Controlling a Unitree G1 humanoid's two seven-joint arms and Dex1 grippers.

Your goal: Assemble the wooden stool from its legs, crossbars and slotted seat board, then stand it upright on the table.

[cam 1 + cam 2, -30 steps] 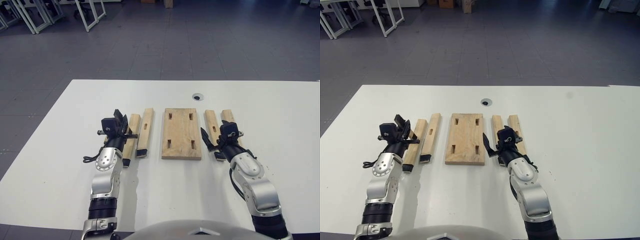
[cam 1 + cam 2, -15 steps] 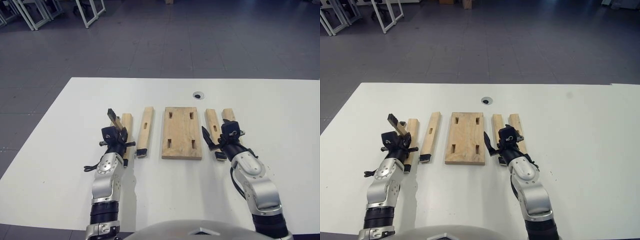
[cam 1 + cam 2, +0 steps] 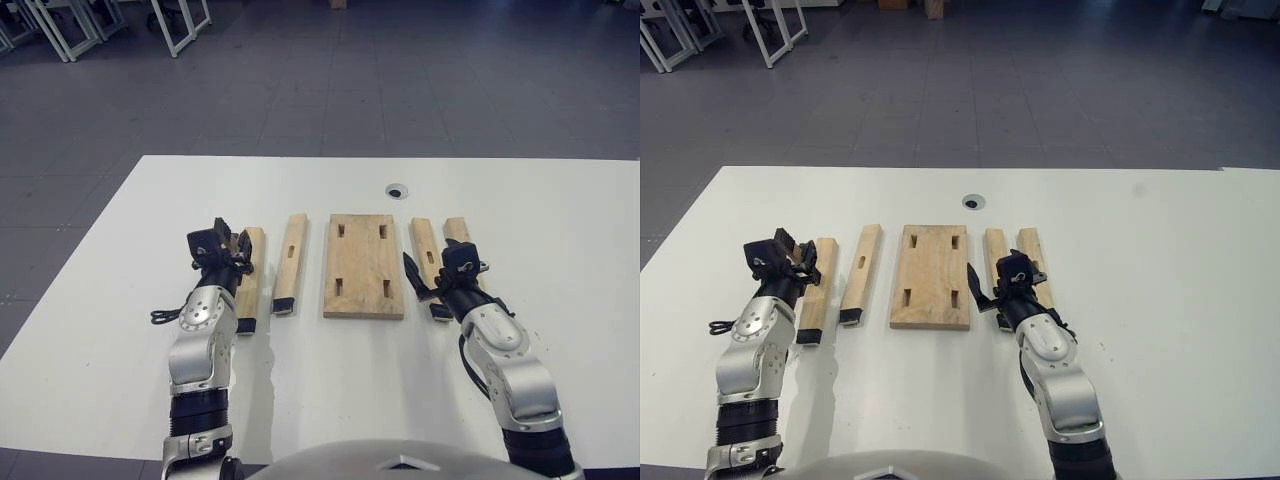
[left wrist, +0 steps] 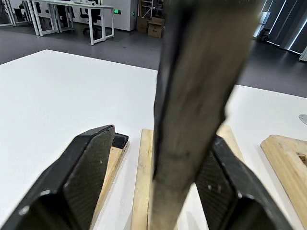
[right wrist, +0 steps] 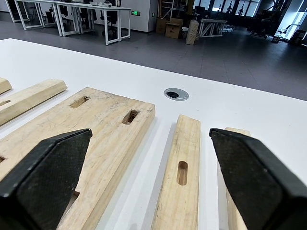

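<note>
Even light from above brightens the white table (image 3: pixel 120 300); the wooden piece (image 4: pixel 196 86) nearest the left wrist lens looks dark, perhaps backlit.

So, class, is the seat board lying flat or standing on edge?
Flat. The board lies face up on the table, all four slots showing.

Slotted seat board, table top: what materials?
Rectangular slotted seat board: looks like pale raw wood, matte, with grain lines and darker streaks showing. White table: smooth uniform top with slight sheen, probably laminate or painted board; core not visible.
</note>
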